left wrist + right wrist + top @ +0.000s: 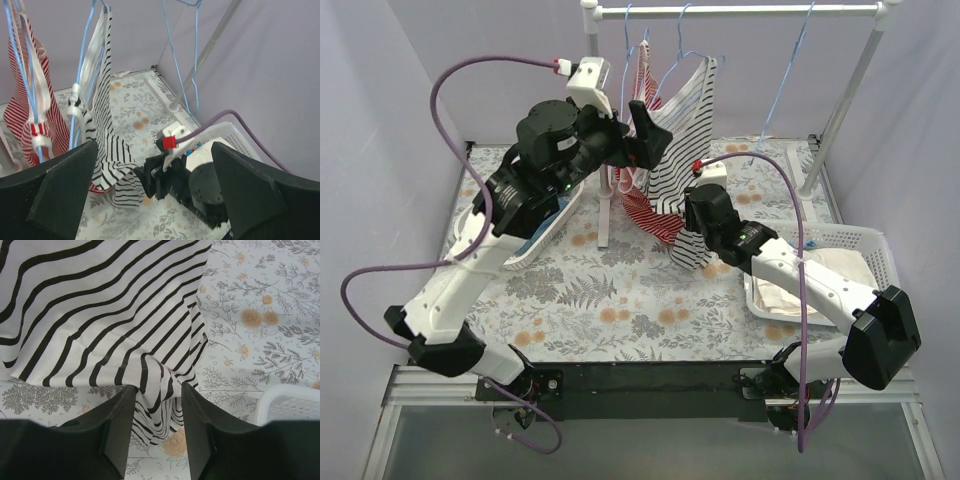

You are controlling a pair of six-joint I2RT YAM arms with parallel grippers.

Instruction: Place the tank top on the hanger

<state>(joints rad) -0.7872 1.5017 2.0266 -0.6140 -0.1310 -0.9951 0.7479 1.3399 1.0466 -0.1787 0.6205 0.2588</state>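
The black-and-white striped tank top (pixel 685 130) hangs on the middle pale-blue hanger (pixel 670 75) on the rack, and its hem reaches down to the table. In the left wrist view the tank top (pixel 107 145) drapes from the hanger's wire (pixel 85 65). My left gripper (pixel 645 135) is raised beside the top's upper part; its jaws (pixel 155 145) stand wide apart and empty. My right gripper (pixel 692 232) is low at the hem. In the right wrist view its jaws (pixel 159 390) are partly apart with a fold of the tank top (pixel 100 305) hanging between them, and the table shows in the gap.
A red-and-white striped top (pixel 642 80) hangs on the hanger to the left. An empty blue hanger (pixel 790 70) hangs to the right. A white basket (pixel 865 240) with pale cloth stands at the right. A tray with a blue garment (pixel 545 225) stands at the left. The rack's slanted post (pixel 845 110) is at the back right.
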